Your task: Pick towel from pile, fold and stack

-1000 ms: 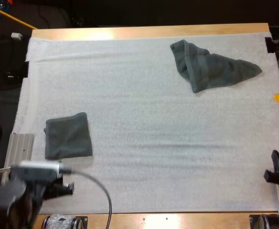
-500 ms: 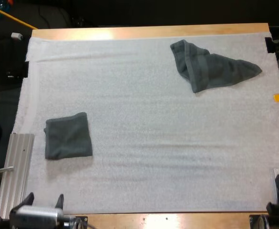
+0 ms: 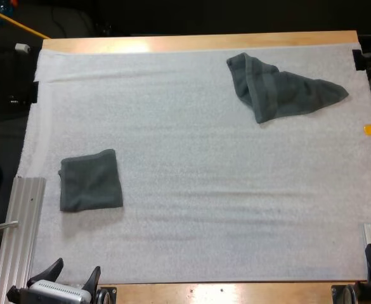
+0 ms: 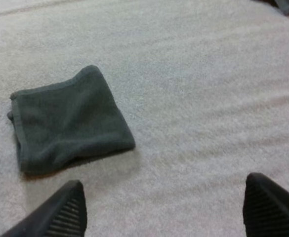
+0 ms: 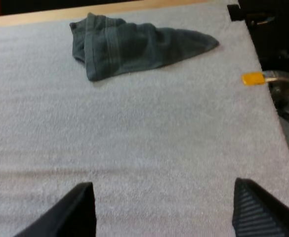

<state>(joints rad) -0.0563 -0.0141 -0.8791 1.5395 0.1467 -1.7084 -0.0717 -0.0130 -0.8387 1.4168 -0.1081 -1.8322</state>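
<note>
While its fingers are spread wide on nothing, the left gripper is seen at the white mat's near edge; the folded towel is laid flat at its twelve o'clock, well apart. The right gripper, likewise spread and empty, is placed at the near right corner, the crumpled towel far off at eleven o'clock.

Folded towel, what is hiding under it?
The folded towel lies flat on the white mat. Only a small dark nub pokes out at its left edge. Whatever is between its layers or beneath it is covered and cannot be seen.
</note>
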